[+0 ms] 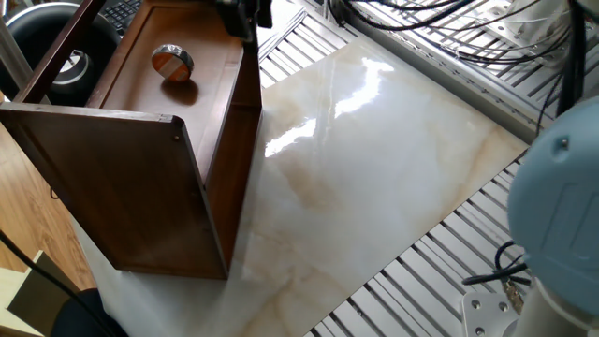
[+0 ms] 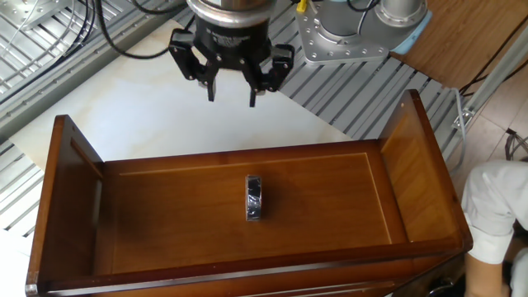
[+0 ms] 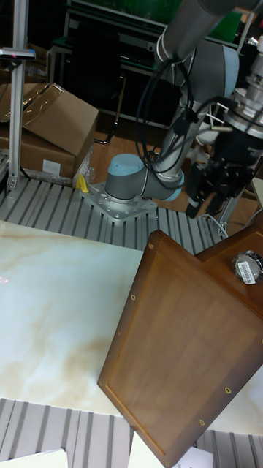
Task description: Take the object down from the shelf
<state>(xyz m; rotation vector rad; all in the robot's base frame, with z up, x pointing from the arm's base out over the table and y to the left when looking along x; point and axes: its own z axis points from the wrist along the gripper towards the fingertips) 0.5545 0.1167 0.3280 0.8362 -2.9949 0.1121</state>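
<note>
The small round disc with shiny silver rim and orange-brown face (image 2: 253,198) stands on edge mid-board in the dark brown wooden shelf (image 2: 74,247), looking rigid, light and slippery; the black gripper (image 2: 232,89), jaws open at its twelve o'clock, should pinch its flat faces.

Arm: grey tubular links with pale blue-grey joint caps (image 3: 124,170); a large rounded pale blue housing (image 1: 557,220) fills the lower right of one fixed view. Base sits on a square silver mounting plate (image 3: 120,209) with visible bolt holes. Black cables (image 3: 157,110) loop alongside the links. Gripper (image 2: 230,97): black, two slim dark fingers (image 2: 211,89) beneath a bulky black body, silver metal wrist collar above.
</note>
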